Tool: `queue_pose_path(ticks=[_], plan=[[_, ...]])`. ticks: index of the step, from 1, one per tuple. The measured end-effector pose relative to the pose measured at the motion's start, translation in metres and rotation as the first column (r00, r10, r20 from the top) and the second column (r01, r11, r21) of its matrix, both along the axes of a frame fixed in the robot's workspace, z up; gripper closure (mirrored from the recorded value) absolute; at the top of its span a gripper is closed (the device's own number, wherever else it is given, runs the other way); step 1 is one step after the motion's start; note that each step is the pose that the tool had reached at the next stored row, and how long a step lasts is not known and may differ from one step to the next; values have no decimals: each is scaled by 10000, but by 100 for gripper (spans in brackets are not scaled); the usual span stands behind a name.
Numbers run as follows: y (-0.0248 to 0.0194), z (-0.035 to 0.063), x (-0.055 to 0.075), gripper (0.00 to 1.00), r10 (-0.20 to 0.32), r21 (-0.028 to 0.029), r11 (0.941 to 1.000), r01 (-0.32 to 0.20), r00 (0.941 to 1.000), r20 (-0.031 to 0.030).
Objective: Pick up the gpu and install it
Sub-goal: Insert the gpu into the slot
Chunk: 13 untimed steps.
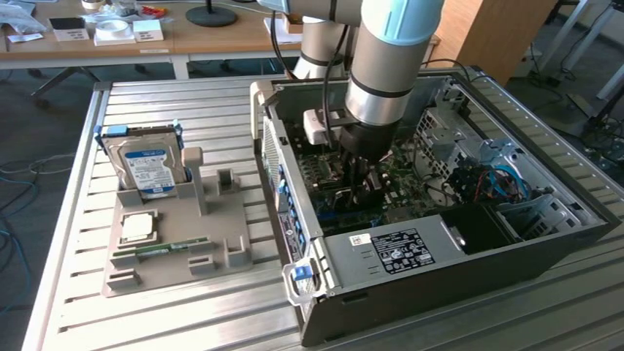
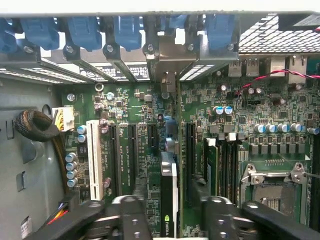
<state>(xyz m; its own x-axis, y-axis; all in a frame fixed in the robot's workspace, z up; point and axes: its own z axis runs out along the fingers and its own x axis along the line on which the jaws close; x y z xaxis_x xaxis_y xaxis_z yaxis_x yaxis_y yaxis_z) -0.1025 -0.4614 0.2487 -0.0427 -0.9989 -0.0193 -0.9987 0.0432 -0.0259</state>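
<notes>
The gpu (image 2: 168, 175) stands edge-on in a motherboard slot (image 2: 190, 150) inside the open computer case (image 1: 322, 219). Its dark edge with a small green logo faces the wrist camera, and its silver end bracket (image 2: 167, 67) lies against the case's rear slot openings. My gripper (image 2: 170, 202) is straight above the card, open, with one black finger (image 2: 131, 207) on each side and a gap between each finger and the card. In the exterior view the gripper (image 1: 363, 186) reaches down into the middle of the case, over the motherboard.
On the slatted table, a grey holder (image 1: 180, 252) at the exterior view's left carries a hard drive (image 1: 146, 164), a CPU (image 1: 137, 227) and a RAM stick (image 1: 161, 248). Inside the case are the power supply (image 1: 390, 252), an empty CPU socket (image 2: 272, 187), blue slot latches (image 2: 80, 30) and cables (image 1: 497, 183).
</notes>
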Motion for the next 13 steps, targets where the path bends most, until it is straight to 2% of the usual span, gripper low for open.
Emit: queue_pose_path(ticks=[1, 5, 13], plan=[[0, 0, 0, 49, 0, -1, 10000, 0, 10000, -1], [0, 25, 0, 49, 0, -2, 10000, 0, 10000, -1], [0, 223, 0, 49, 0, 0, 10000, 0, 10000, 0]])
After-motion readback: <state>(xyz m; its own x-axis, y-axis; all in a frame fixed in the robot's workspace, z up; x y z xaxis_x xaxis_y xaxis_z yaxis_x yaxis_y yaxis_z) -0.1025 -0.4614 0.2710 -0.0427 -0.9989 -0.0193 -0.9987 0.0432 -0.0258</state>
